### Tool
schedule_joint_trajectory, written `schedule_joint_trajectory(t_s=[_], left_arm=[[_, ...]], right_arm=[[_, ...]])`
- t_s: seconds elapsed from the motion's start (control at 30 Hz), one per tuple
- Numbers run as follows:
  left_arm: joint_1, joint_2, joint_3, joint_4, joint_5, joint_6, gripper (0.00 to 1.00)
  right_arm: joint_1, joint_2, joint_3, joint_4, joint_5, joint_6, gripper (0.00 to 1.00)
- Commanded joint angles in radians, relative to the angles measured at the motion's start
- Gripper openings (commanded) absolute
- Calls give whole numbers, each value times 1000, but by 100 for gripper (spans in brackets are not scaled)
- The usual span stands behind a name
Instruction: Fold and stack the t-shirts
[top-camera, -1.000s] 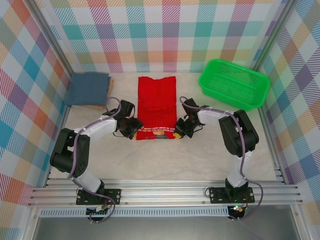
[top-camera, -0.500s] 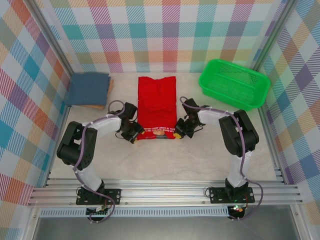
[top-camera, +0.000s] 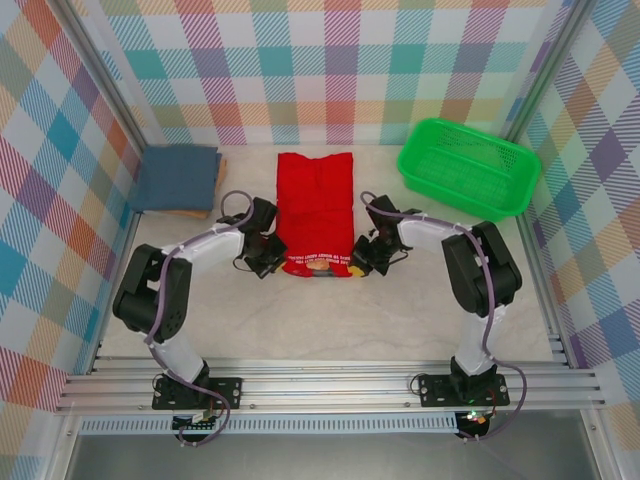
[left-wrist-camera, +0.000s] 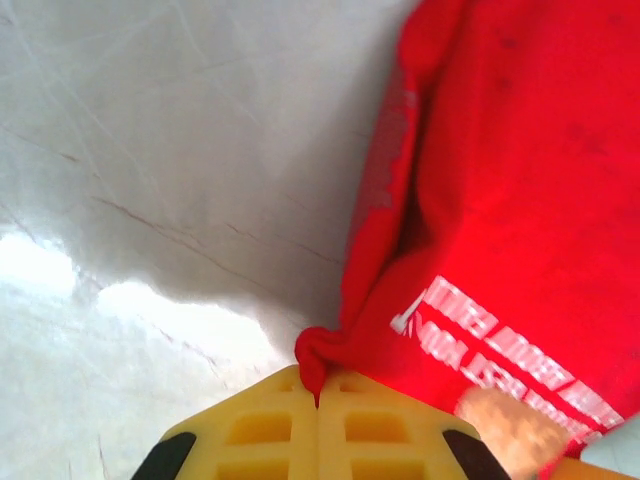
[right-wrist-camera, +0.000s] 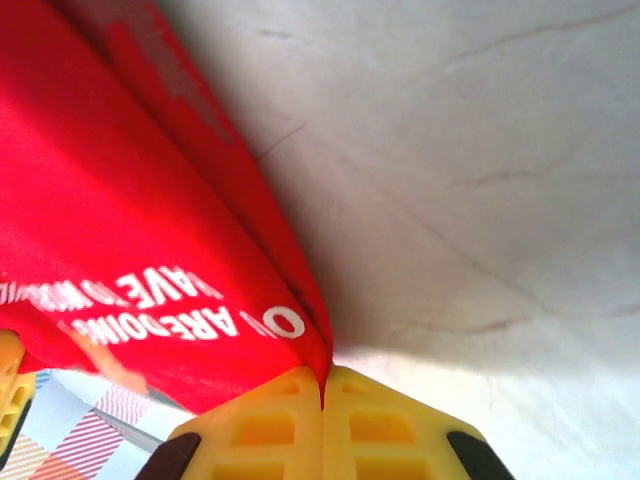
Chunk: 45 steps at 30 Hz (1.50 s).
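The red t-shirt lies in the middle of the worktop, folded into a long strip that runs from the far side toward the arms. Its far end is plain red. Its near end shows a band of white lettering and a tan-white cartoon print along the hem.

The left fingers sit at the near left corner of that strip. In the left wrist view, the left fingers are pressed together with no gap between the yellow pads. A small pucker of the red t-shirt is pinched in the seam where they meet. The white lettering lies just to the right of the pinch, and the bare pale worktop spreads to the left.

The right fingers are at the near right corner. In the right wrist view, the right fingers are likewise closed tight. The folded edge of the red t-shirt runs down into the line between the two yellow pads and is gripped there. White lettering crosses the cloth just above the pads, and the worktop fills the right side.

Both arms reach inward from their bases at the near edge, one on each side of the shirt.

The slate-blue t-shirt lies folded into a neat rectangle at the far left of the worktop, well apart from the red one, with a strip of tan showing beneath its near edge. The green mesh basket stands at the far right, also well apart from the red shirt. Checked panels in pastel colours wall in the worktop on three sides.
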Motion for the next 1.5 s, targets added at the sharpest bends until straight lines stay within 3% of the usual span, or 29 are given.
schedule_joint_trajectory(t_s=[0.0,0.2,0.53,0.7,0.83,1.03,1.2,1.47], left_arm=[[-17,-150,-15,-54,-5,58,0],[-54,-323,-175,-106,99,59,0],[-248,-637,-320,-299,121,50,0],[-260,-832,-311,-368,118,-17,0],[-260,-897,-257,-364,78,-56,0],[-253,-830,-109,-340,-31,-51,0],[-208,-703,-64,-277,-22,-57,0],[-65,-509,57,-236,-5,32,0]], right_arm=[[9,-117,18,-76,-3,-72,0],[55,-239,-84,-132,-55,-90,0],[228,-524,-292,-245,-79,-33,0],[248,-669,-270,-350,-53,9,0],[247,-692,-183,-413,-35,18,0],[193,-633,-27,-470,14,10,0],[114,-541,69,-450,-2,-5,0],[25,-345,246,-444,-40,-39,0]])
